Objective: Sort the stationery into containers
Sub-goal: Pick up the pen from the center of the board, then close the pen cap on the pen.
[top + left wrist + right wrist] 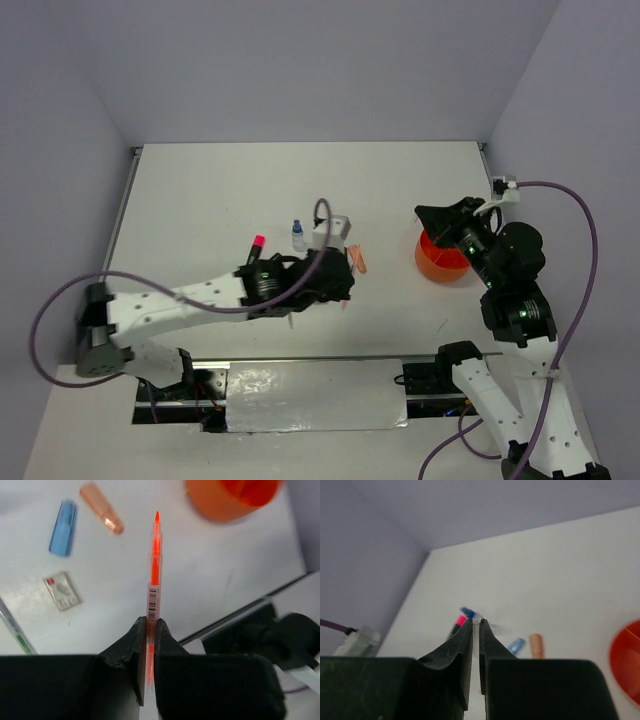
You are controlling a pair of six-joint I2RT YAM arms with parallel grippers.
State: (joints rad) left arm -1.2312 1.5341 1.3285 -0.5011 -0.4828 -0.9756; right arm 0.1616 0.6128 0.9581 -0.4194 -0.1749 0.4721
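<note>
My left gripper (151, 622) is shut on a thin orange pen (155, 565) and holds it above the table, tip pointing away; from above, this gripper (335, 283) is at the table's middle. Below it lie a blue marker (63, 527), a peach marker (102, 515), a white eraser-like block (61, 591) and a thin silver pen (15, 630). The orange bowl (440, 262) stands to the right. My right gripper (428, 214) hangs over the bowl's far-left rim, its jaws (476, 622) shut on a thin clear pen-like item.
A pink-capped black highlighter (257, 244) and a blue-capped clear bottle (297, 236) lie behind the left gripper. The peach marker (360, 262) lies between gripper and bowl. Walls close the table at left, back and right.
</note>
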